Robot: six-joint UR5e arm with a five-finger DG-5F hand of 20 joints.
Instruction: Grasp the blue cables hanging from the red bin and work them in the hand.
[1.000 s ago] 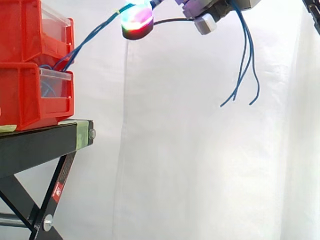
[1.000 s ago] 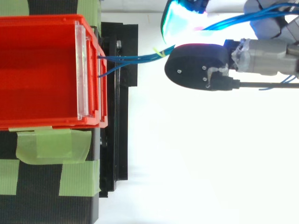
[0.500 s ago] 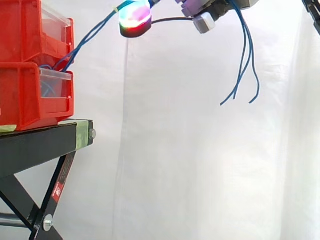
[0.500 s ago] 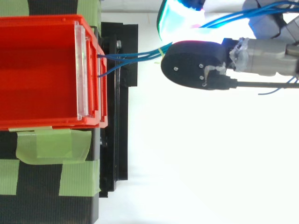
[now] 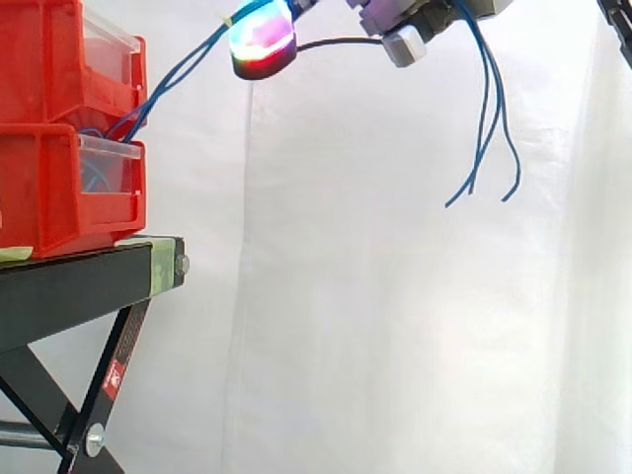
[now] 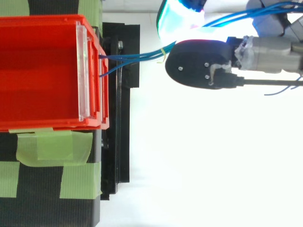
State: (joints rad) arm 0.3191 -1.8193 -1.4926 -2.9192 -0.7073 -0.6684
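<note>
Several thin blue cables (image 5: 178, 71) rise from the lower red bin (image 5: 44, 193) up to my hand (image 5: 400, 35) at the top of the side view. A yellow tie (image 6: 162, 51) binds them near the hand. The cables pass through the hand, and their loose ends (image 5: 486, 138) hang down on its right. Seen from above, the cables (image 6: 137, 57) leave the bin's front (image 6: 94, 71) and run under a black-backed fingertip (image 6: 201, 64). Another fingertip (image 5: 261, 39) glows cyan, green and red against the cables. The hand is partly open around the cables.
Two red bins are stacked, the upper one (image 5: 44, 59) on the lower, on a black stand (image 5: 79, 281) with green tape (image 6: 52, 146) on it. A white curtain (image 5: 395, 316) hangs behind. Open space lies below and right of the hand.
The glowing fingertip has crept left toward the bins. The loose cable ends have swung slightly to the right. The cables still pass through the hand.
</note>
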